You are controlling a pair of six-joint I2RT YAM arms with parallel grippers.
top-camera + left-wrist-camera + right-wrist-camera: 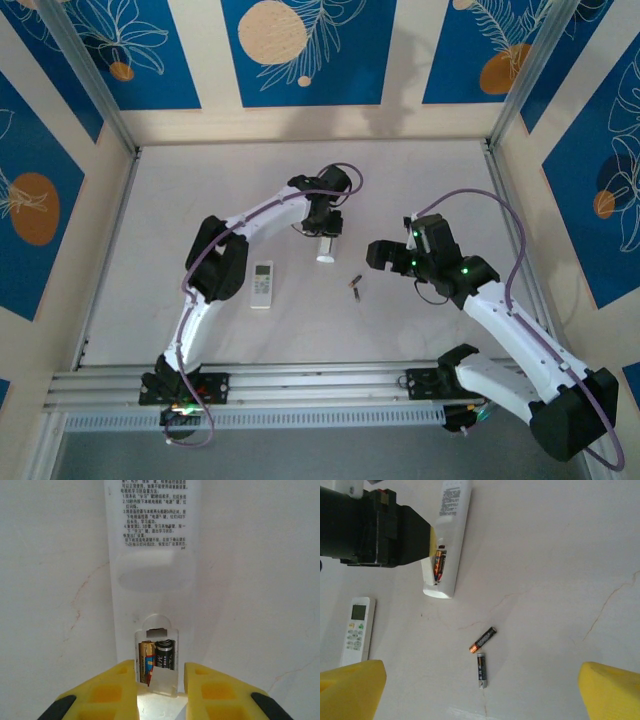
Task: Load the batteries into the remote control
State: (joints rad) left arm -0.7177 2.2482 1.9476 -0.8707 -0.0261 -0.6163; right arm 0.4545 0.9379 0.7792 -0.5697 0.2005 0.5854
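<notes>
Two cells (156, 659) lie side by side in the open battery bay (157, 635) of the remote (152, 555). The remote rests back-up near the middle of the bench (560, 555), with the bay at its near end. The gold-jacketed cell looks slightly askew and the black one sits flatter. Two loose cells (483, 639) lie just beside each other on the bench, nearer than the remote and a little to its right. A second remote (357, 630) lies face-up off to the left, well apart.

To my eye the job is at the cover stage. The bay looks full, so the next move probably calls for fitting the cover over the bay. Whether the loose pair belongs in the other remote I can't say.

The left pincer (160, 672) is poised at the bay, its fingers partly apart with a gap narrower than the remote. I see the battery cover clamped between them, and I cannot tell whether the pads touch the casing. The right pincer (481, 666) is spread wide and empty, hanging above the loose cells.
</notes>
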